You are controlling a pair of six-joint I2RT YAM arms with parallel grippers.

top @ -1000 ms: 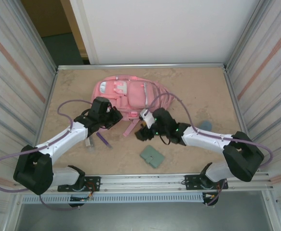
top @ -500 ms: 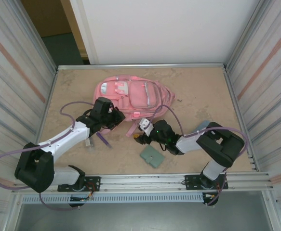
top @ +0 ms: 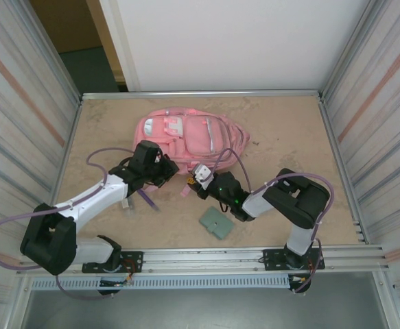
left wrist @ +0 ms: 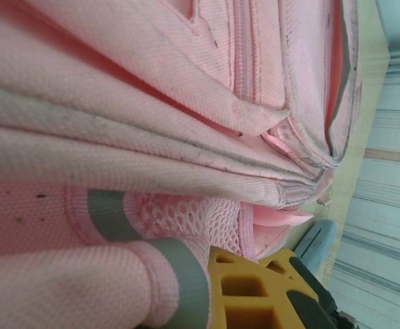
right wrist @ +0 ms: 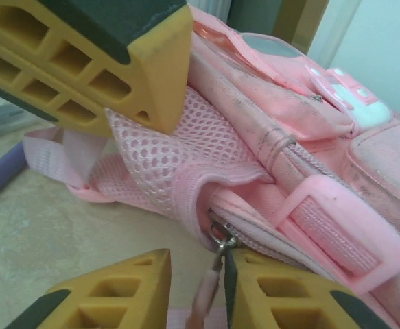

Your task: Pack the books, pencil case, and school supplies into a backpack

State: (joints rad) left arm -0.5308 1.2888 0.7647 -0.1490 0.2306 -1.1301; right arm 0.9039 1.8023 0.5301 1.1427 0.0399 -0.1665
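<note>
— Pink mesh corner of the backpack (top: 186, 133): who has it?
— The left gripper (top: 165, 167), clamped on it. The zip pull (right wrist: 213, 271) hangs between the right gripper (right wrist: 198, 264) fingers (parted, not pinching); the zip runs away ahead.

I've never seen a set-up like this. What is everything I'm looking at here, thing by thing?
backpack: one, pink, lying flat at the middle of the table, towards the back
zip pull: one, metal with a pink tab, on the backpack's near edge
folder: one, sage green, on the table near the front, beside the right arm
pen: one, purple, on the table beside the left arm
small stick: one, grey-white, just left of the pen
table: one, beige, walled by metal panels
left gripper: one, black with yellow fingers, shut, against the backpack's near left edge
right gripper: one, black with yellow fingers, jaws a little apart with the zip pull between them
</note>
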